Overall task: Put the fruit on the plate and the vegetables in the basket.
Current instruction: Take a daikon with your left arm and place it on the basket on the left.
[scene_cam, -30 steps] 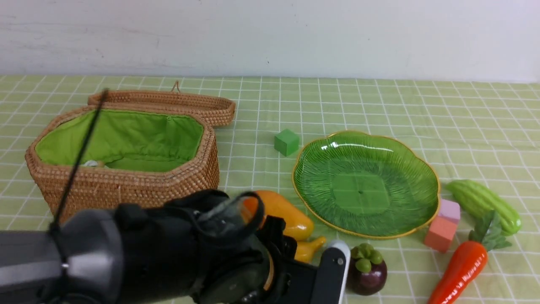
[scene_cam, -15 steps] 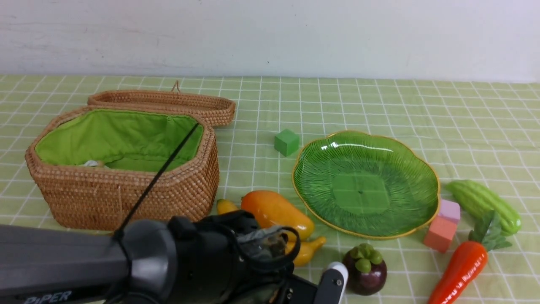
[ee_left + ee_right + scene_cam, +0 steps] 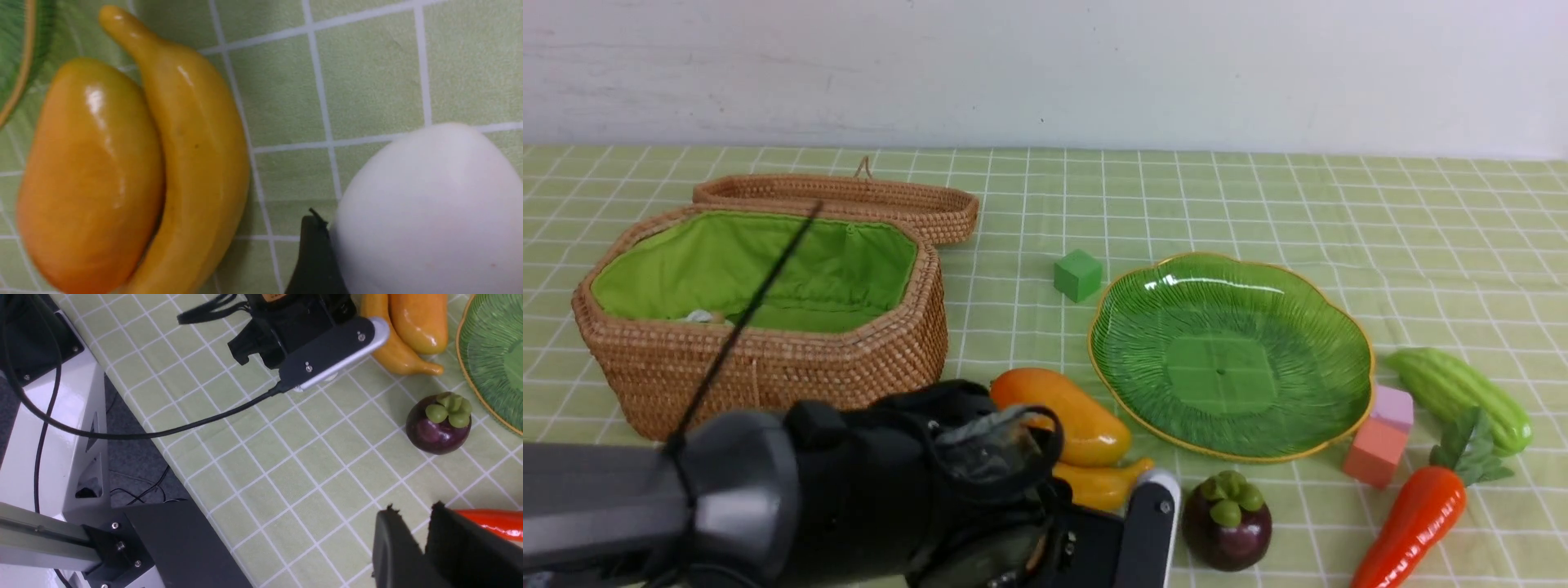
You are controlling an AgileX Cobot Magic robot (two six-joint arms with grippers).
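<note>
My left gripper (image 3: pixel 408 228) is shut on the white radish (image 3: pixel 425 204), with one black finger (image 3: pixel 314 253) pressed against its side. In the front view my left arm (image 3: pixel 890 490) hides it, low in front of the basket (image 3: pixel 768 367). The mango (image 3: pixel 1062 412) and banana (image 3: pixel 1103 482) lie side by side next to the plate (image 3: pixel 1225 327), which holds nothing. The mangosteen (image 3: pixel 1227 523) sits in front of the plate. The gourd (image 3: pixel 1454 396) and carrot (image 3: pixel 1413 514) lie to the right. My right gripper (image 3: pixel 412 510) is part open and empty beside the carrot (image 3: pixel 490 524). No eggplant shows.
A green cube (image 3: pixel 1078 274) sits behind the plate, and a pink cube (image 3: pixel 1392 407) and a salmon cube (image 3: pixel 1374 452) at its right rim. The basket lid (image 3: pixel 849 200) lies open behind the basket. The table's front edge and the robot's frame (image 3: pixel 61 457) show in the right wrist view.
My left arm dipped low and to the right half a second ago, and has now risen a little and drawn back left. The objects on the table have stayed in place.
</note>
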